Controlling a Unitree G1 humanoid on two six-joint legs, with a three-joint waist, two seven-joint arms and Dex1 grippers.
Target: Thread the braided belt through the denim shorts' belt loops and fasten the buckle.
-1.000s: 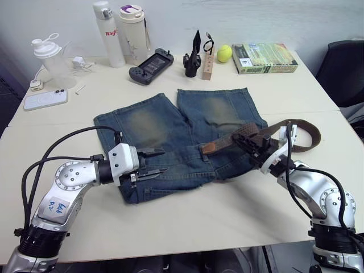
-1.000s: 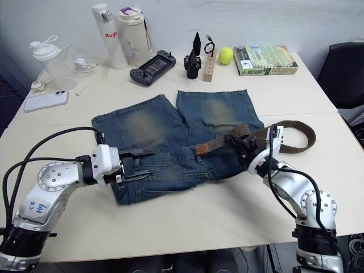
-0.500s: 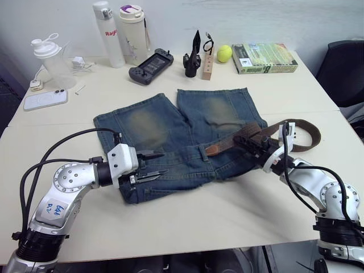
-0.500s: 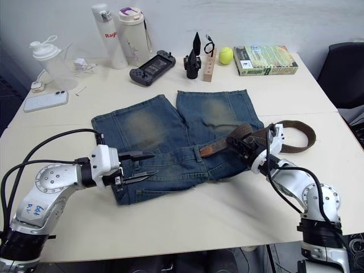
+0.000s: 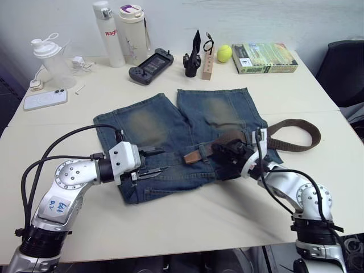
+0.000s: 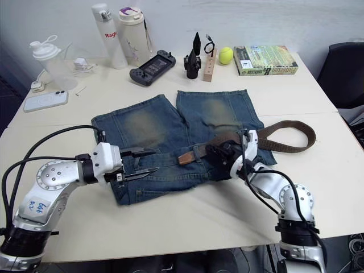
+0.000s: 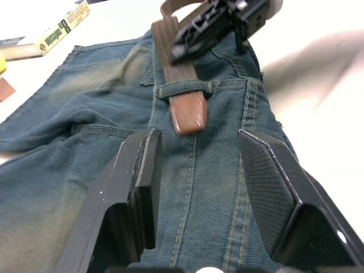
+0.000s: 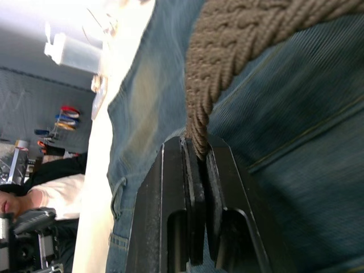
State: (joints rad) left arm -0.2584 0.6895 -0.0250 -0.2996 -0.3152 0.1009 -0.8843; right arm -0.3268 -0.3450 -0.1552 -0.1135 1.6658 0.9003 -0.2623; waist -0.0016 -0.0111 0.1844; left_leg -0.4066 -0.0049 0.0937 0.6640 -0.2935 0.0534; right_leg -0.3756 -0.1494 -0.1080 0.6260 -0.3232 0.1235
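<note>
The denim shorts (image 5: pixel 165 128) lie flat on the table. The braided belt (image 5: pixel 296 133) curls off their right side and runs left across the waistband. My right gripper (image 5: pixel 226 151) is shut on the braided strap (image 8: pixel 239 40). The tan leather tip (image 7: pixel 187 114) has passed under one of the belt loops (image 7: pixel 185 88) and pokes out towards my left gripper (image 5: pixel 161 160). That gripper hovers open over the waistband, and in the left wrist view the tip lies just beyond its fingers (image 7: pixel 139 170). The buckle is hidden.
Along the table's back edge stand a white bottle (image 5: pixel 105 34), a tumbler (image 5: pixel 132 28), a shaker (image 5: pixel 48 57), a phone (image 5: pixel 45 99), a game controller (image 5: pixel 151 65), a tennis ball (image 5: pixel 224 53) and a book (image 5: pixel 264 58). A dark chair (image 5: pixel 341 68) stands at the right.
My right gripper has slid left along the waistband with the belt, carrying the tan tip closer to the left gripper. The left gripper has stayed open in place.
</note>
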